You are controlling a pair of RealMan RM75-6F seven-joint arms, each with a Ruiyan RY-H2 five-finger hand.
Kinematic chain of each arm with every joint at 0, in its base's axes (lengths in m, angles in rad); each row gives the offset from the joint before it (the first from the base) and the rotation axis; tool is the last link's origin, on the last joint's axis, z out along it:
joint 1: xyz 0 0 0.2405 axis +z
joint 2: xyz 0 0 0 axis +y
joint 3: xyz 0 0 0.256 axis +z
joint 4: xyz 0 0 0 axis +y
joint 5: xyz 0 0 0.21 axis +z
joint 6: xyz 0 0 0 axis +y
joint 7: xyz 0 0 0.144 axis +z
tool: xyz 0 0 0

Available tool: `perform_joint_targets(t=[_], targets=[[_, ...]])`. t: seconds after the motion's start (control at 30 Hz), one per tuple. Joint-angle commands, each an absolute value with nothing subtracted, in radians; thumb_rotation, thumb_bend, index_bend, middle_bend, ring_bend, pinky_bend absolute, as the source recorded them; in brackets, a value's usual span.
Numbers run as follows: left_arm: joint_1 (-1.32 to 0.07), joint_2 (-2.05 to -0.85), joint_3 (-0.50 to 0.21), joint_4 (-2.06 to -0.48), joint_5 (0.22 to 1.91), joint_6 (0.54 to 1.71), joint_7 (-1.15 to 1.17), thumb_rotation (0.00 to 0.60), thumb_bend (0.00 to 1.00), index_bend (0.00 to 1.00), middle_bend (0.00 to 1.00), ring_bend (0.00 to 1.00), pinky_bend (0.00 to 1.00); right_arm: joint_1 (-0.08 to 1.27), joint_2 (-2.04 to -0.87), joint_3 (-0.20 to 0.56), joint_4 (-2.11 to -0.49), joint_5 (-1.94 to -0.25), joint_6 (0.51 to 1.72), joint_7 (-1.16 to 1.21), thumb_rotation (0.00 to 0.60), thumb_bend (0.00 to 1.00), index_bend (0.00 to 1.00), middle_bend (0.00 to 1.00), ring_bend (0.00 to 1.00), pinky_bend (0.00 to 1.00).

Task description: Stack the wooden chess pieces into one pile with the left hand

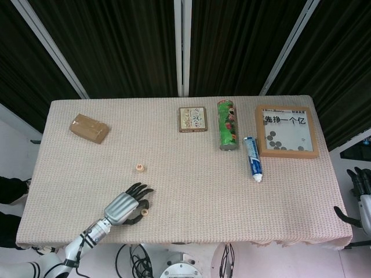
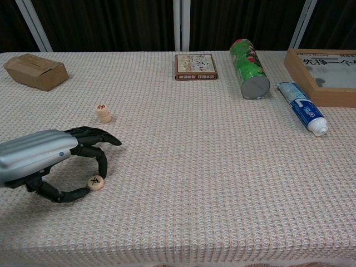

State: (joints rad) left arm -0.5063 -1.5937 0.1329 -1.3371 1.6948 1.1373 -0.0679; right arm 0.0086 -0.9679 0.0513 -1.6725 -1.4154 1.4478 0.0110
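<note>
Wooden chess piece (image 2: 95,182), round and flat with a dark character on its face, is pinched between a finger and the thumb of the left hand (image 2: 53,161) near the front left of the desk (image 2: 200,167). The piece is still resting on the woven cloth. The remaining fingers (image 2: 105,139) are stretched forward above it, clear of the piece.

A second pile of chess pieces (image 2: 102,113), seemingly two stacked with a red character on top, is seen standing upright further back on the desk, near the left hand but apart from it. In the head view the same stack (image 1: 139,167) lies beyond the left hand (image 1: 124,206).

The right hand (image 1: 358,200) is visible only at the right edge of the head view, off the desk; its state cannot be told.

Along the far side of the desk are noted: a cardboard box (image 2: 34,70) at far left, a small printed square box (image 2: 195,66) at centre, a green canister (image 2: 248,75) lying on its side, a blue and white tube (image 2: 302,113) just beside it, and a wooden framed board (image 2: 325,75) at far right.
</note>
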Motion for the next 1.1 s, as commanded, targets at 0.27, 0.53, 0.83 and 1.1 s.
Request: perform_joint_targets(t=[0.27,0.53,0.83,1.1], targets=[[-0.507,-1.596,0.133,-1.335,1.695,1.139,-0.083,0.600,0.28,0.48,0.10,0.00,0.00,0.007,-0.968,0.050,-1.670,-1.414,1.447,0.012,0.546,0.17,0.00,0.00,0.00,0.00],[-0.499,-1.565,0.125,-1.376,1.685,1.161,-0.091,0.600,0.28,0.48,0.10,0.00,0.00,0.007,-0.971,0.050,-1.664,-1.413,1.445,0.017,0.547,0.17,0.00,0.00,0.00,0.00],[-0.481,-1.438,0.084,-1.501,1.679,1.247,-0.064,0.600,0.28,0.48,0.11,0.00,0.00,0.009,-0.972,0.050,-1.665,-1.421,1.446,0.014,0.546,0.17,0.00,0.00,0.00,0.00],[-0.516,-1.304,-0.015,-1.607,1.568,1.208,-0.083,0.600,0.28,0.49,0.13,0.00,0.00,0.015,-0.983,0.050,-1.652,-1.414,1.429,0.020,0.548,0.17,0.00,0.00,0.00,0.00]])
